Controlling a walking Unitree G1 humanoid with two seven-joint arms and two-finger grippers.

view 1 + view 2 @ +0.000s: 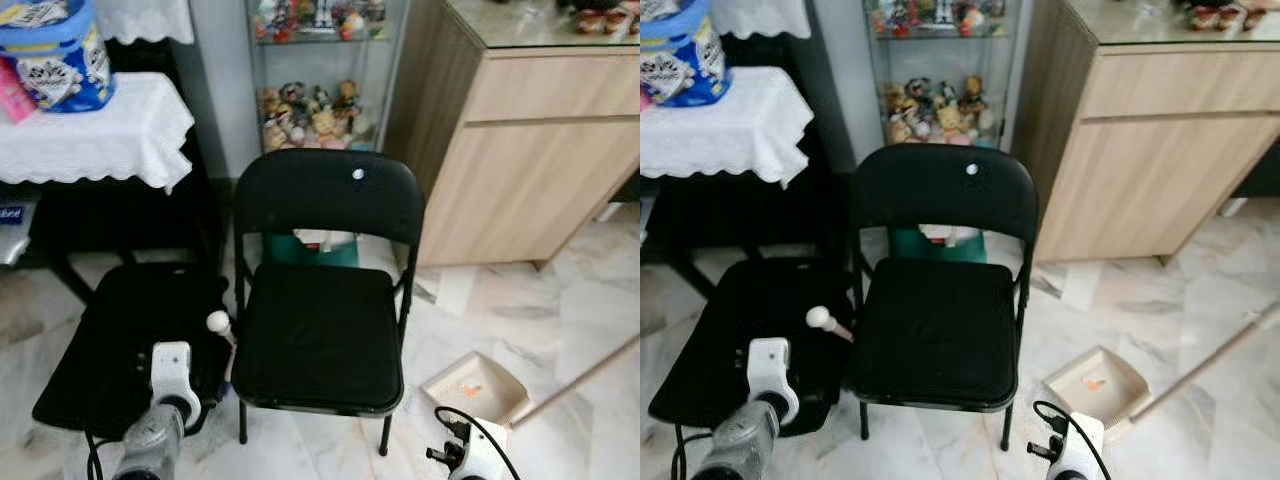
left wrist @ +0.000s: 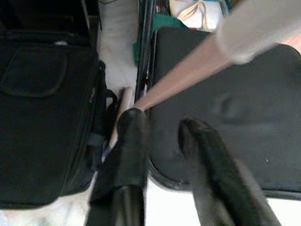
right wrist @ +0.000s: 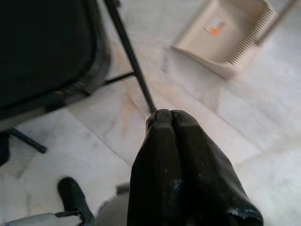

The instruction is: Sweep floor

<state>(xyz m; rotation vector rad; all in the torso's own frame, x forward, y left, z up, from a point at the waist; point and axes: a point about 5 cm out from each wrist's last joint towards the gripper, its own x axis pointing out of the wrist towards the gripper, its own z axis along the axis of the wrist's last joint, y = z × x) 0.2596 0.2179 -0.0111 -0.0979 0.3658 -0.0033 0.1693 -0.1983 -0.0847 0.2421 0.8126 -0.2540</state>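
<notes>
Left end effector (image 2: 160, 129) open w/ broom handle (image 2: 197, 66) beyond its fingertips, beside black folding chair (image 1: 320, 330); right end effector (image 3: 171, 117) closed, empty, above marble floor (image 3: 282, 155); beige dustpan (image 1: 475, 388) rests on floor right of chair.

A black folding chair (image 1: 322, 300) is standing on the marble floor (image 1: 590, 340), with a black bag (image 1: 130, 340) lying just beside it. Behind, a glass cabinet (image 1: 318, 75) is displaying figurines, and a wooden cabinet (image 1: 520, 150) is sitting near a lace-covered worktop (image 1: 95, 135).
</notes>
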